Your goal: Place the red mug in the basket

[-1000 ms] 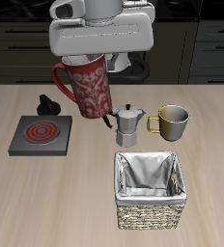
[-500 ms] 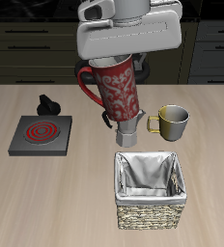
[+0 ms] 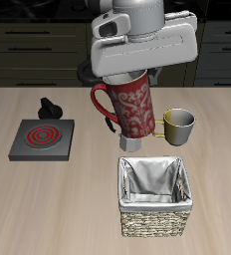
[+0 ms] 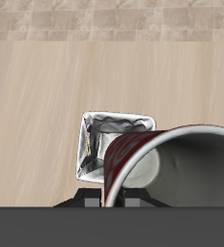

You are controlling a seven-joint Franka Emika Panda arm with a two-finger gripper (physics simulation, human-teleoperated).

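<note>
My gripper [image 3: 130,75] is shut on the red mug [image 3: 130,103], a tall dark-red mottled mug with a loop handle, and holds it in the air, tilted, above the table behind the basket. The basket [image 3: 154,196] is square tan wicker lined with white-grey cloth and stands near the table's front edge. In the wrist view the red mug's rim and pale grey inside [image 4: 182,169] fill the near field, with the basket [image 4: 99,145] seen beyond it on the wood. The fingertips show at the bottom edge of that view.
A smaller olive-yellow mug [image 3: 176,124] stands behind the basket. A silver moka pot [image 3: 125,138] is mostly hidden behind the held mug. A dark stove plate with a red coil [image 3: 41,138] and a small black object [image 3: 50,107] lie at the other side.
The gripper has carried the red mug sideways and nearer the basket; it now covers most of the moka pot.
</note>
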